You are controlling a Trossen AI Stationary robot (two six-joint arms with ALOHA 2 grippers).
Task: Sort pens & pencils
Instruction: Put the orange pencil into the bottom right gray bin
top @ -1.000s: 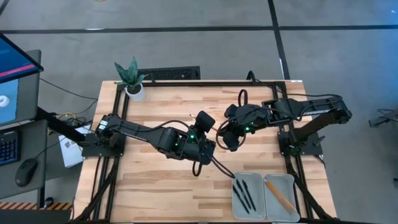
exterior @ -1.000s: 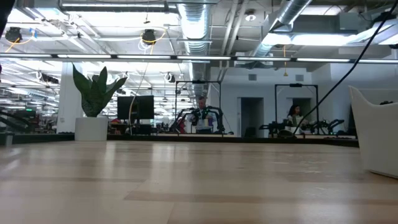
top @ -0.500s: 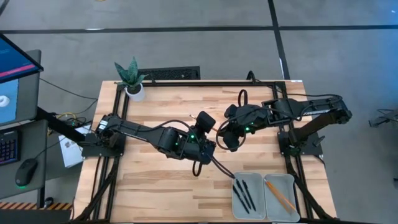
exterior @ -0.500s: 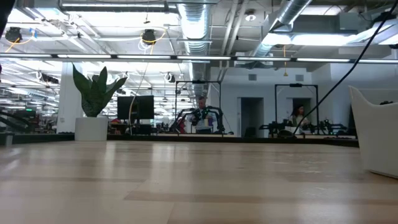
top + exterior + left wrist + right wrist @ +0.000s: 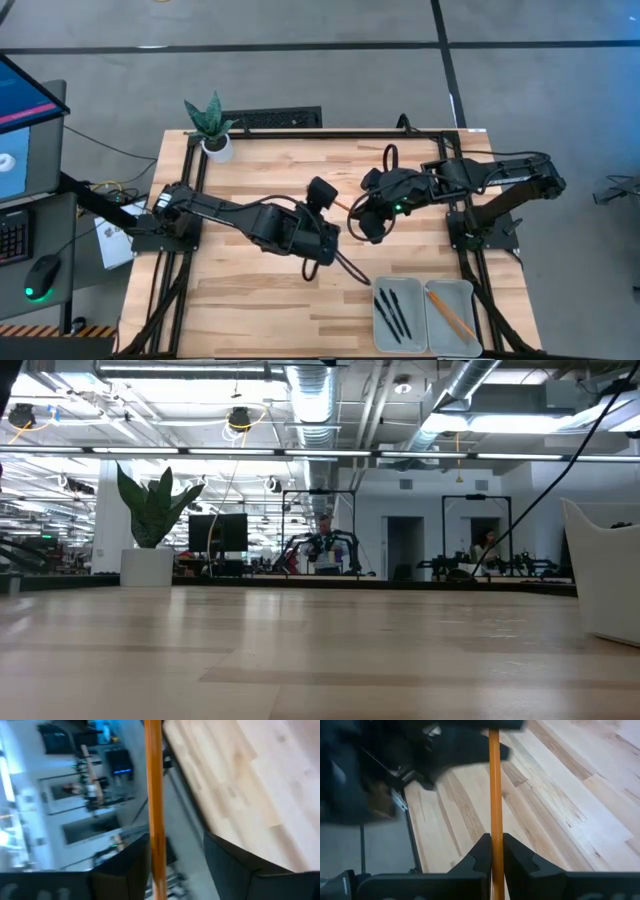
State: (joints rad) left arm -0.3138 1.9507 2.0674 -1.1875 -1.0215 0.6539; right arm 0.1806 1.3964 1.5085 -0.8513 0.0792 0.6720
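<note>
Three short all-black stick pens [image 5: 393,310] lie side by side in the left grey tray [image 5: 376,327] at your table's near edge. One thin orange wooden pencil [image 5: 450,313] lies slanted in the right grey tray [image 5: 470,300] just beside it. A second thin orange pencil [image 5: 493,795] is off the table, pinched between the right tool's [image 5: 493,851] fingers, its far end running to the left tool [image 5: 172,852], alongside one finger.
</note>
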